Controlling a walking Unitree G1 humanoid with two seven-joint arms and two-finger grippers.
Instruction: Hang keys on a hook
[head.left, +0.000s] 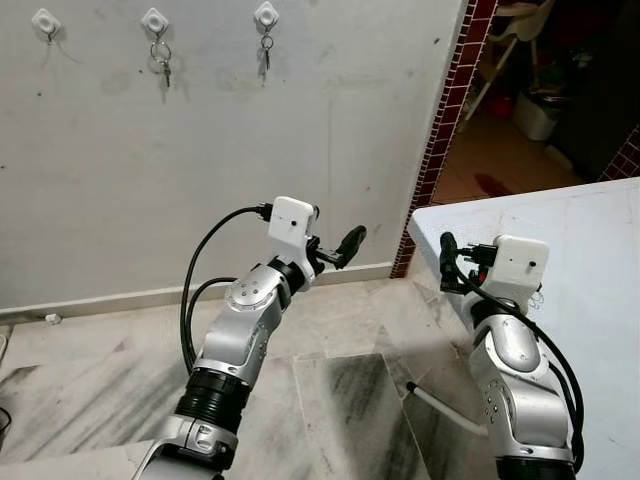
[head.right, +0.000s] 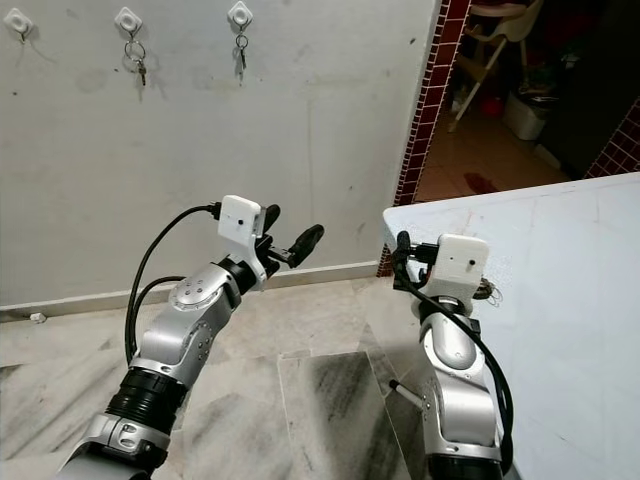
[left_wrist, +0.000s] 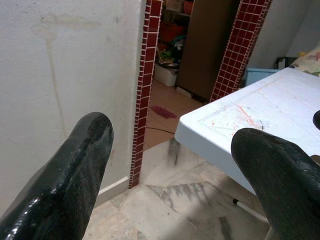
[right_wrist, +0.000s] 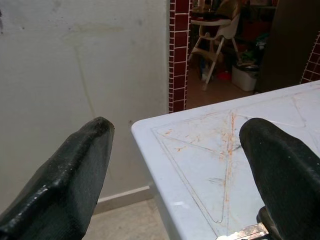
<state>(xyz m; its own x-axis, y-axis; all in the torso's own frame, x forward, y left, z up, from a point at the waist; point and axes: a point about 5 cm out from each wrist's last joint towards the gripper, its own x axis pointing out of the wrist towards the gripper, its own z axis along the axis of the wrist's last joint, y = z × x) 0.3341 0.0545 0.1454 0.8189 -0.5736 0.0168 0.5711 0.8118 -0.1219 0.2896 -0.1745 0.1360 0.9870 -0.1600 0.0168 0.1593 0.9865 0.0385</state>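
We hold our right gripper (right_wrist: 175, 175) spread wide and empty over the near corner of the white table (head.left: 590, 300). Small metal keys (head.right: 488, 291) lie on that table beside our wrist. Our left gripper (head.right: 290, 235) gapes wide to the left, toward the doorway.
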